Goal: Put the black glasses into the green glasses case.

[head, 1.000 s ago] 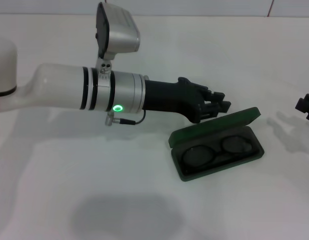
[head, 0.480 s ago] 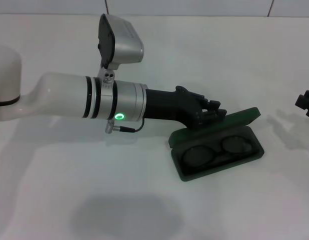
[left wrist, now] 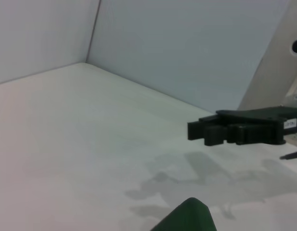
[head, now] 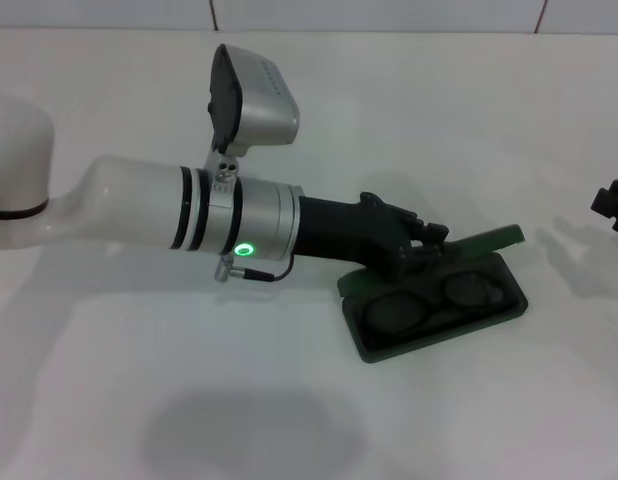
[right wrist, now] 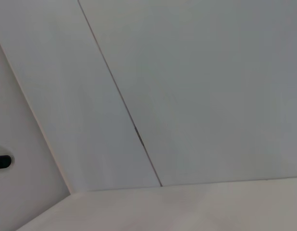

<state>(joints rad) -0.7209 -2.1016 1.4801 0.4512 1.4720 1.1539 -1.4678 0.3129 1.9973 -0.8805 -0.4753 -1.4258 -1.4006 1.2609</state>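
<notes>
While the head view shows the black glasses [head: 429, 300] lying inside the green glasses case [head: 439, 318], its lid has dropped lower under the left gripper [head: 426, 248]; whether that claw is spread, I cannot tell. Closing looks far from finished. From the left wrist, only a lid corner [left wrist: 187, 217] and the parked right gripper [left wrist: 206, 133] appear.

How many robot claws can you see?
2. The left claw is over the green glasses case's lid, above the black glasses. The right claw pokes in at the table's right edge.
</notes>
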